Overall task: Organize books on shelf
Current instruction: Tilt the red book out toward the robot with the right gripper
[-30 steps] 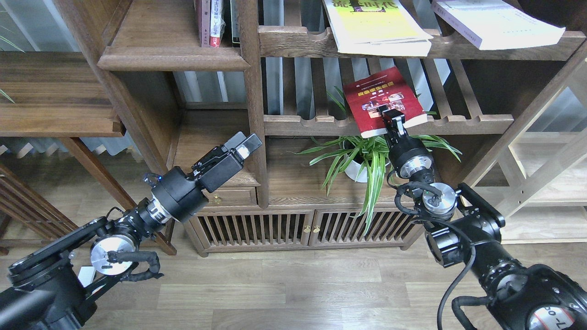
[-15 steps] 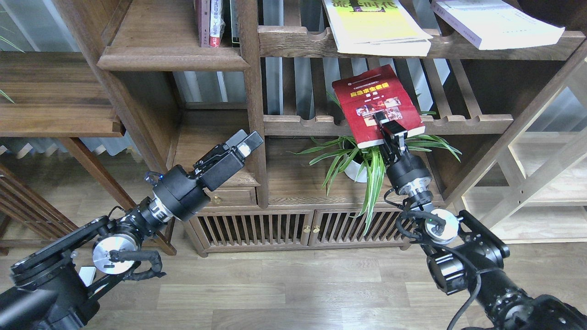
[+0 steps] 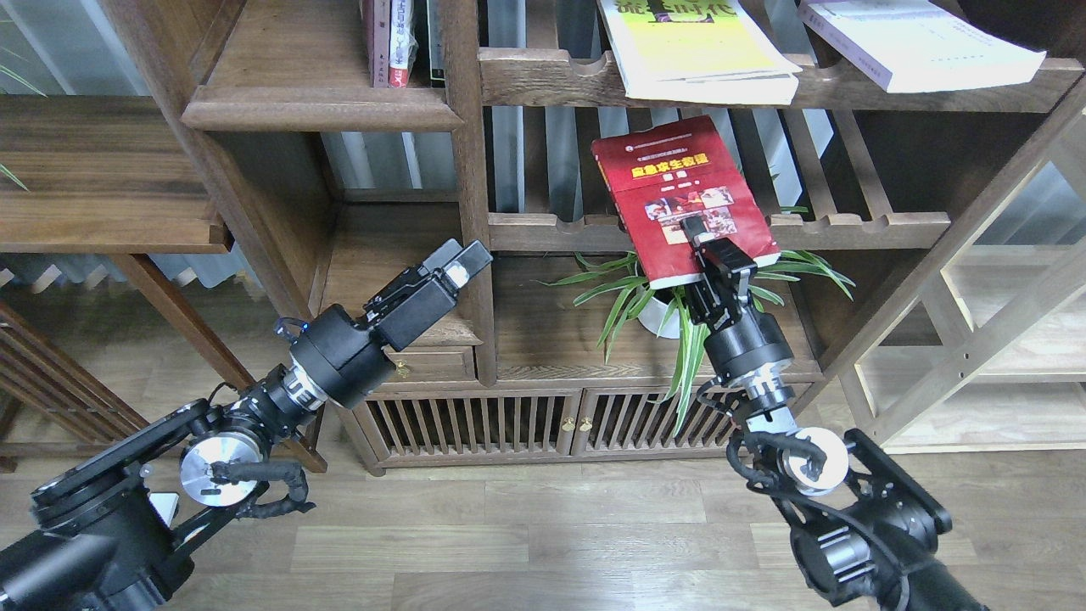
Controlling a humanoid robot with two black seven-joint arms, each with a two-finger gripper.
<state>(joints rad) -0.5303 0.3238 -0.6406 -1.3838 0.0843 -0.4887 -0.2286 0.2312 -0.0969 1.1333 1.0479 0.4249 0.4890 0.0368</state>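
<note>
right tool (image 3: 697, 244) clamps red book (image 3: 679, 195) | left tool (image 3: 462, 259) apparently closed, empty

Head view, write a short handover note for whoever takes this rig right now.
Right gripper: shut on the red book, held in front of the slatted rack.
Left gripper: holds nothing; open or shut unclear.
Yellow-green book and white-lavender book: flat on the upper slatted rack.
Dark-brown shelf, upper left: a few upright books only.
Done: red book picked.
Left: shelve all three.
</note>
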